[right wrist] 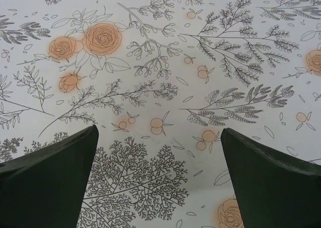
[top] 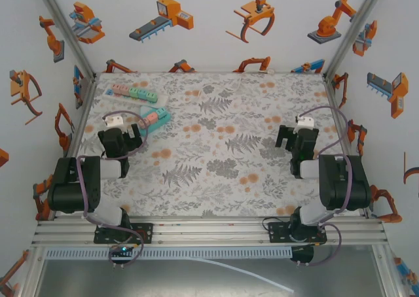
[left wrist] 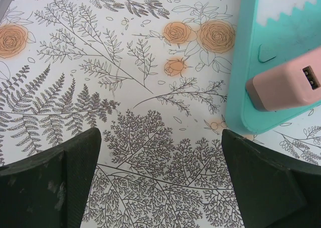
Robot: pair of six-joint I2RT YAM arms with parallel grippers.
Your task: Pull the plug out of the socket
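The flowered surface (top: 222, 153) has its task items gathered toward 10 o'clock, well apart from the right arm (top: 340, 179) and close to the left arm (top: 72, 186). That layout makes the left arm the likely one for the pull, with the right free to steady things.

A row of pastel socket blocks (top: 134, 93) runs along the far left. At its 4 o'clock end lies a flat teal piece (top: 161, 116), and a pink block (top: 152, 118) sits on it. In the left wrist view, that pink block (left wrist: 286, 85) carries 1 small slot on its end and overlaps the teal piece (left wrist: 256, 62). It is probably the plug to pull off, though the pictures do not settle that.

The left jaws stand spread wide and hold nothing, hovering over bare cloth. The pink block is at 2 o'clock from them, outside the gap and beyond the right-hand finger (left wrist: 266, 183). They are open in readiness but not yet lined up.

The right jaws are also spread and empty, above plain pattern at about 3 o'clock on the surface.
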